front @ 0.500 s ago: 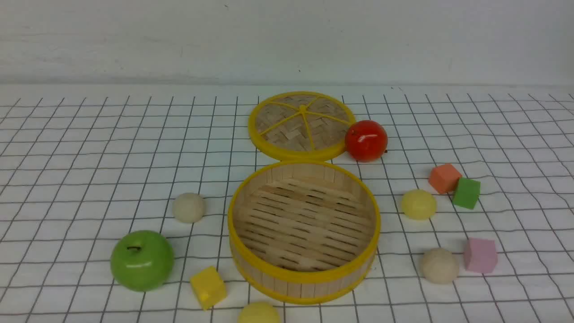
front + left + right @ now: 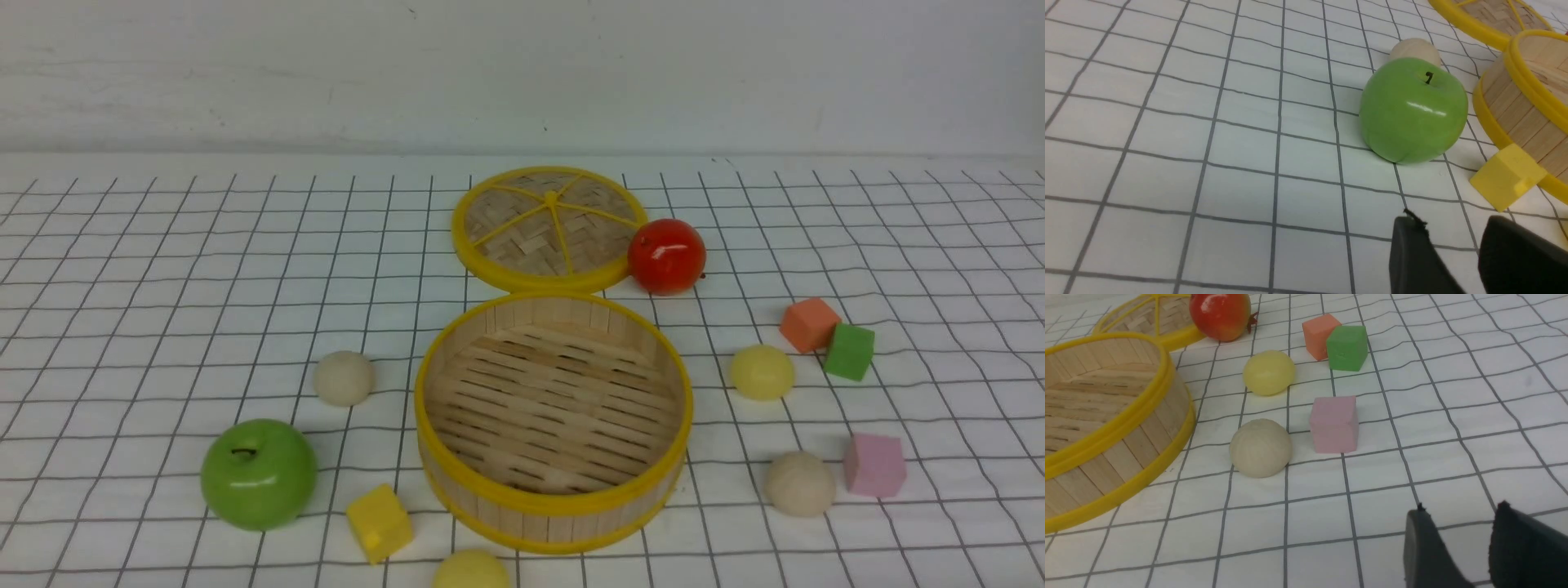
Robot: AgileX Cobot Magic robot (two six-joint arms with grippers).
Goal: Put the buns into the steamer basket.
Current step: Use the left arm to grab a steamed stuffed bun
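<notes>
The basket [image 2: 555, 523] stands in the middle of the checked cloth [image 2: 163, 286]. All four buns lie outside it. One beige bun [image 2: 344, 377] is on its left, behind the green apple [image 2: 259, 474]. One yellow bun [image 2: 471, 570] is at its near side. Another yellow bun [image 2: 761, 371] and another beige bun [image 2: 800, 483] are on its right. The left gripper [image 2: 1453, 232] and the right gripper [image 2: 1459, 522] have their fingers apart and hold nothing.
</notes>
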